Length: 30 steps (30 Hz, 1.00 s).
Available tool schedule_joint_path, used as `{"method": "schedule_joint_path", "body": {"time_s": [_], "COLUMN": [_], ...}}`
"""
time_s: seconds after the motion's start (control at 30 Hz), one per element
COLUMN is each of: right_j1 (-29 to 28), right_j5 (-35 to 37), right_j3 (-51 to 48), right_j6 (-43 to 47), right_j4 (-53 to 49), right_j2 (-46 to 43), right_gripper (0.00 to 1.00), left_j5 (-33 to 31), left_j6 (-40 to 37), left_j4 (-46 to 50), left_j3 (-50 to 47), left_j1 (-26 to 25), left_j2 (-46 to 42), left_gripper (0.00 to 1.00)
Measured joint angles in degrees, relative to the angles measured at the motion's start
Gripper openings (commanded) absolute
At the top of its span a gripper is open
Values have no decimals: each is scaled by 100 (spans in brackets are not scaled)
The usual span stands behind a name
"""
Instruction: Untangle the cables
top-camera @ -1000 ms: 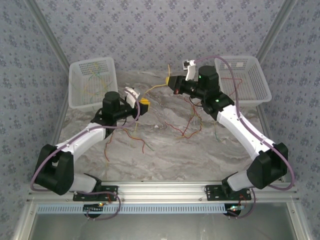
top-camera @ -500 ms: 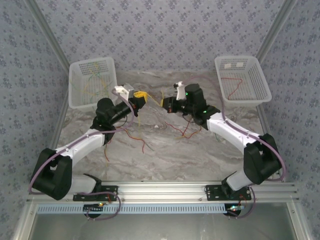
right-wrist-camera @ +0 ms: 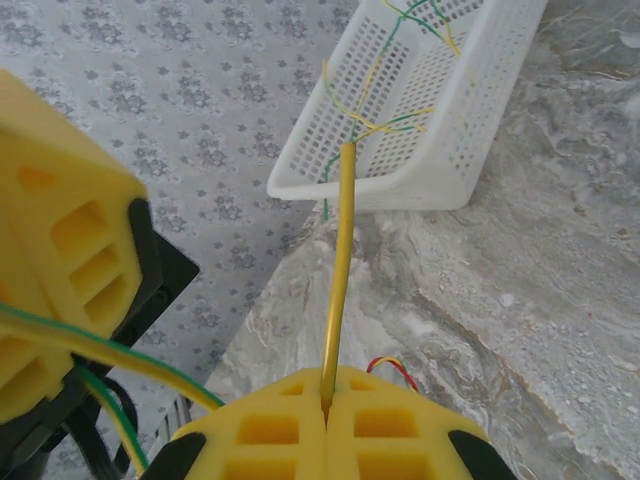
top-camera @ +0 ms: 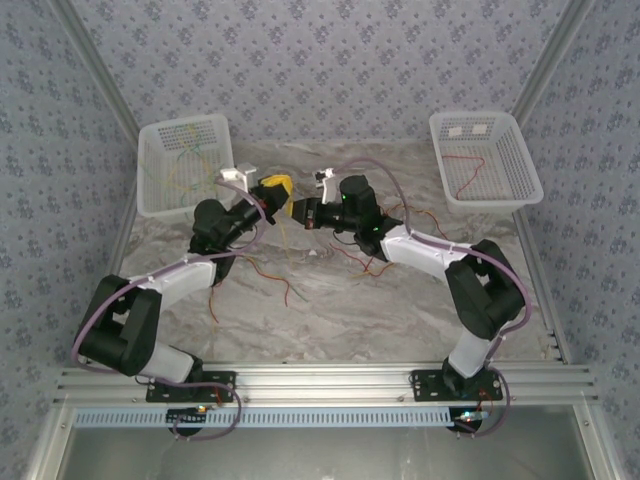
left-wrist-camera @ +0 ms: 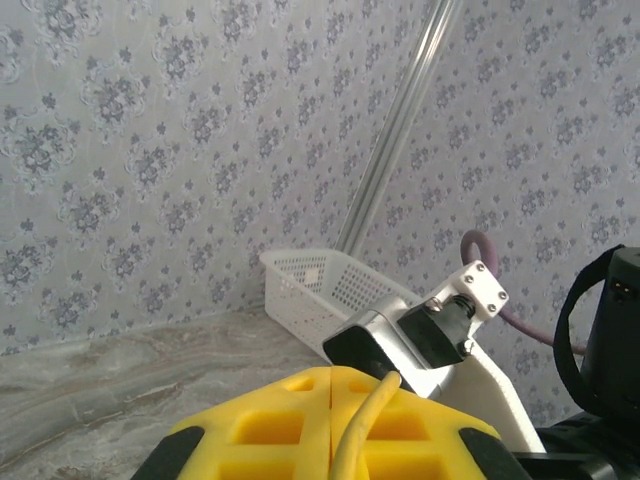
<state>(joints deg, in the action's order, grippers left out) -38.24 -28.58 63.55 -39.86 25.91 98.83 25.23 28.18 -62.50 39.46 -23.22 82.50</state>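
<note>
Both grippers meet at the back centre of the table. My left gripper (top-camera: 277, 190) is shut, and a yellow cable (left-wrist-camera: 362, 420) runs up across its yellow pads (left-wrist-camera: 331, 372). Right beside it, my right gripper (top-camera: 297, 211) is shut on the yellow cable (right-wrist-camera: 338, 260), which rises straight out of the seam of its pads (right-wrist-camera: 327, 375). In the right wrist view a left finger (right-wrist-camera: 60, 240) stands close on the left, with a yellow-green cable (right-wrist-camera: 120, 360) trailing from it. Loose red cables (top-camera: 375, 255) and a second red strand (top-camera: 262, 266) lie wavy on the marble.
The left white basket (top-camera: 150, 170) at the back left holds several thin yellow and green cables (top-camera: 190, 160). The right white basket (top-camera: 520, 150) at the back right holds a red cable (top-camera: 462, 165). Patterned walls close in the back and sides.
The right arm moved slightly left and toward the front. The left gripper rose toward the back. The two grippers now nearly touch and the yellow span between them has shortened.
</note>
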Motion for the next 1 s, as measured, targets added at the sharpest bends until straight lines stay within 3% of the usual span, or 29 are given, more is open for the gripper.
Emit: {"method": "schedule_joint_path", "body": {"time_s": [0.2,0.3,0.37,0.43,0.6,0.67,0.8,1.0], "right_j1": [-238,-225,-214,-225,-251,-232,-138,98], "right_j5": [-236,-192,-166,-85,439,726,1250,1961], "right_j3": [776,785,741,730,566,361,109,-57], "right_j6": [595,776,975,1191,1718,1908,2186,2437], "right_j4": [-732,-874,-1088,-1425,-2055,-2385,-3038,-3473], "right_j2": [160,103,17,-83,-560,-907,-1449,-2306], "right_gripper": [0,17,41,54,73,85,92,93], "left_j5": [-98,-175,-262,-350,-778,-1106,-1755,-2522], "left_j6": [229,195,122,-31,-813,-1209,-1740,-2269], "left_j4": [-275,-201,-79,155,1440,2068,2800,3700], "left_j3": [-63,-90,-184,-280,-247,-20,680,1707], "left_j1": [181,201,216,258,433,533,1078,1694], "left_j2": [-9,-116,-291,-555,-1318,-1534,-1659,-1244], "left_gripper": [0,0,0,0,0,0,0,0]}}
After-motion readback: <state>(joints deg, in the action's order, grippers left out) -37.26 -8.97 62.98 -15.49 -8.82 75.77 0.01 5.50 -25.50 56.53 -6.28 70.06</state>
